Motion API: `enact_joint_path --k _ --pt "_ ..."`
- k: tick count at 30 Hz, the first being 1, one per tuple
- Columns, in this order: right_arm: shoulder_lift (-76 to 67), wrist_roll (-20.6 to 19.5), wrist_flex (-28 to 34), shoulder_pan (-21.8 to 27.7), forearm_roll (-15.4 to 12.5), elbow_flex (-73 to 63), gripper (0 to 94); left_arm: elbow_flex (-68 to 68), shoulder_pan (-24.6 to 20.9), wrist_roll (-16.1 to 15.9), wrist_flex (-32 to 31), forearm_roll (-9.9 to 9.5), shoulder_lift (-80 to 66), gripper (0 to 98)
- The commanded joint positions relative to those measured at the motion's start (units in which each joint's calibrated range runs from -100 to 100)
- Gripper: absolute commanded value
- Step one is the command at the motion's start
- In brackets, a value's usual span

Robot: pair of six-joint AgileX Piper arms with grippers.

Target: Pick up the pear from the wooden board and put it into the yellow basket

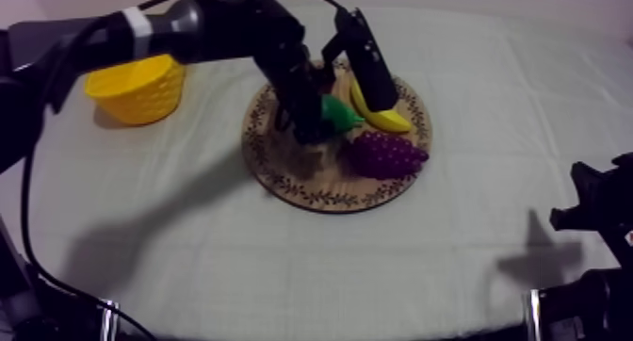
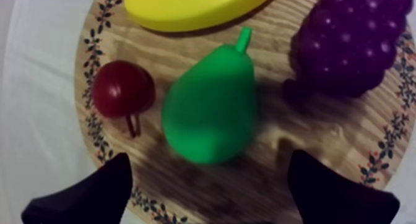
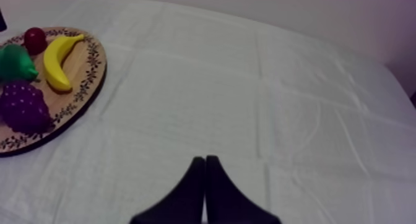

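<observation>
Two arms here, and the left is the one working. Left gripper [image 2: 210,166] is hanging over the wooden board [image 1: 332,189], with its fingers [image 2: 93,195] spread wide, nothing between them, one to each side of the pear [image 2: 210,109]. The pear is lying on its side on the board, stem pointing toward the banana [image 2: 192,7]. The small red fruit [image 2: 122,89] is sitting just beside it on one flank, and the bunch of grapes [image 2: 359,44] is near on the other. Nothing is touching the pear yet, going by the left wrist view.

In the top view the left arm [image 1: 188,29] is coming in from the upper left and covering part of the board. The yellow basket [image 1: 139,89] is sitting on the cloth [image 1: 188,260], well apart from the board, on that arm's side. Right gripper [image 3: 205,171] is resting low at its own side, fingers lying together as a narrow wedge, holding nothing.

Step in hand, by my reading: lining up for the pick, grasp not yet made. The next move is calling for a straight drop so the fingers are bracketing the pear's wide belly, then a close. The gap to the small red fruit is looking tight, so that finger is needing care not to nudge it. After that: lift clear, carry across to the basket, release.
</observation>
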Motion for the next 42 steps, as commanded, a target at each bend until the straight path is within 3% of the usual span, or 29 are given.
enact_joint_path --k 1,10,14,18,25,33,37,42 --pt "-0.02 -0.01 -0.04 -0.01 0.0 0.04 0.3 -5.8 -0.11 -0.17 2.16 0.19 4.11 91.3" --pt "-0.02 -0.01 -0.04 -0.01 0.0 0.04 0.3 -16.52 0.07 -0.06 8.11 0.19 12.11 80.2" --pt "-0.02 -0.01 -0.04 -0.01 0.0 0.04 0.3 -18.35 0.37 2.37 8.84 -1.28 14.41 66.8" --pt "-0.02 -0.01 -0.04 -0.01 0.0 0.04 0.3 -18.8 0.35 3.98 9.44 -2.43 15.58 60.3" --pt "-0.02 -0.01 -0.04 -0.01 0.0 0.04 0.3 -18.95 0.11 5.89 12.46 -4.96 12.24 57.0" --pt "-0.02 -0.01 -0.04 -0.01 0.0 0.04 0.3 -18.86 -0.75 7.6 20.77 -10.34 -2.19 55.9" --pt "-0.02 -0.01 -0.04 -0.01 0.0 0.04 0.3 -18.74 -3.3 7.57 23.04 -12.26 -10.91 56.3" --pt "-0.02 -0.01 -0.04 -0.01 0.0 0.04 0.3 -17.43 -9.09 6.59 22.87 -12.97 -18.01 56.8"
